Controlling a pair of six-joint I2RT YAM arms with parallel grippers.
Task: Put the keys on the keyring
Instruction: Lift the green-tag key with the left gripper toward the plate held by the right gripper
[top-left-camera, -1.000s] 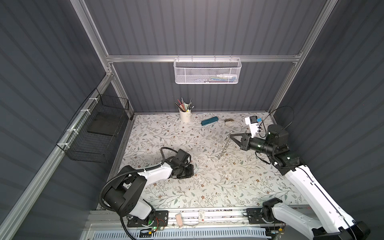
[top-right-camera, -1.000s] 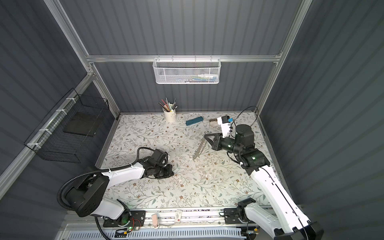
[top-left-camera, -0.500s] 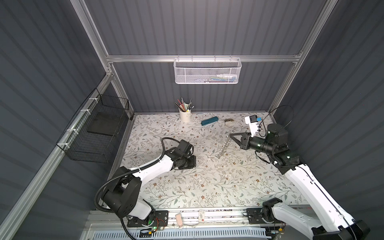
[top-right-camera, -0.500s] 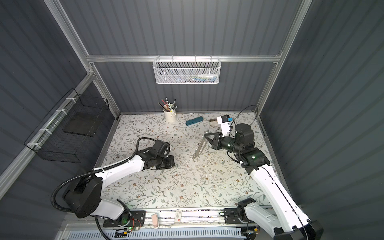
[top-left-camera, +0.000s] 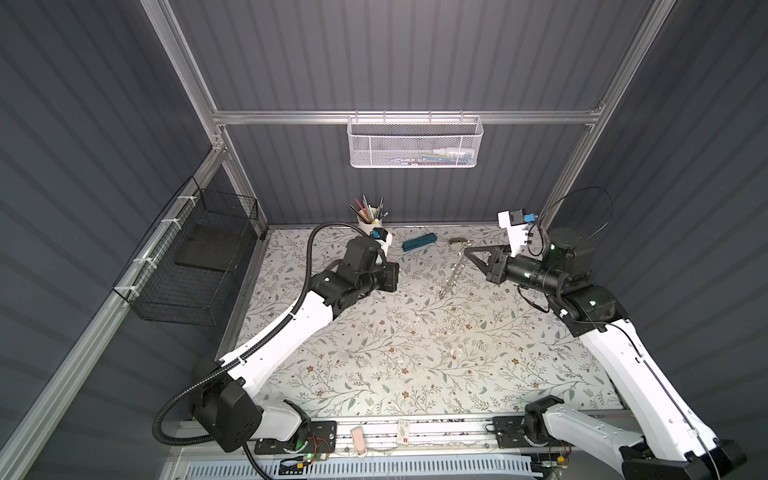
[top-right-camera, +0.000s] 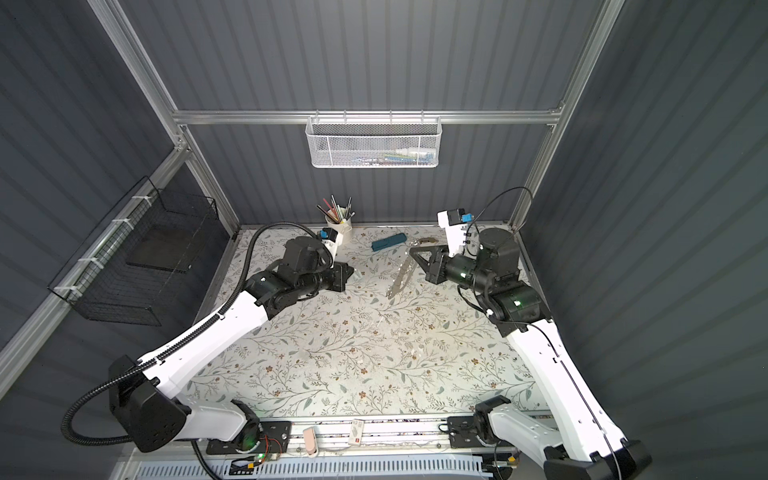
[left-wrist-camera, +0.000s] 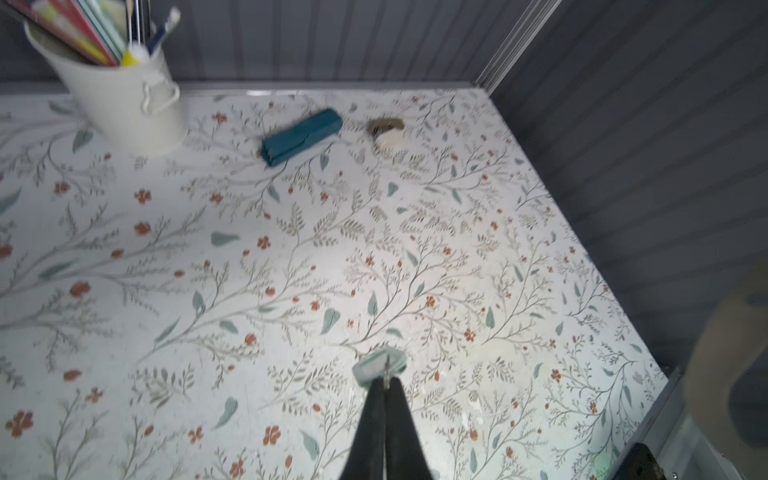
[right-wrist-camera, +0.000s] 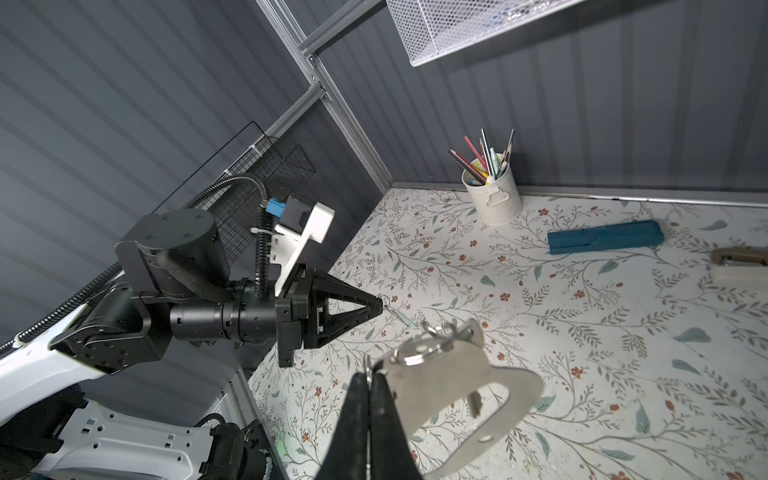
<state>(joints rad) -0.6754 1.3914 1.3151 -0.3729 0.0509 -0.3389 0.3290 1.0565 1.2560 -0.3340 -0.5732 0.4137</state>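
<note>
Over the floral mat (top-left-camera: 415, 357): left gripper (left-wrist-camera: 384, 384) clenched on a mint-tagged key (left-wrist-camera: 379, 365) at 11 o'clock; right gripper (right-wrist-camera: 370, 376) clamping the edge of the keyring (right-wrist-camera: 453, 374), which hangs at 1 o'clock; teal case (top-left-camera: 419, 242) farther back at 12 o'clock

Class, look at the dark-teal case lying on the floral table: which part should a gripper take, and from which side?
Probably best to take the teal case across its narrow width, near the middle, coming straight down from above. It lies flat on the table, long and slim, with both long sides free.
</note>
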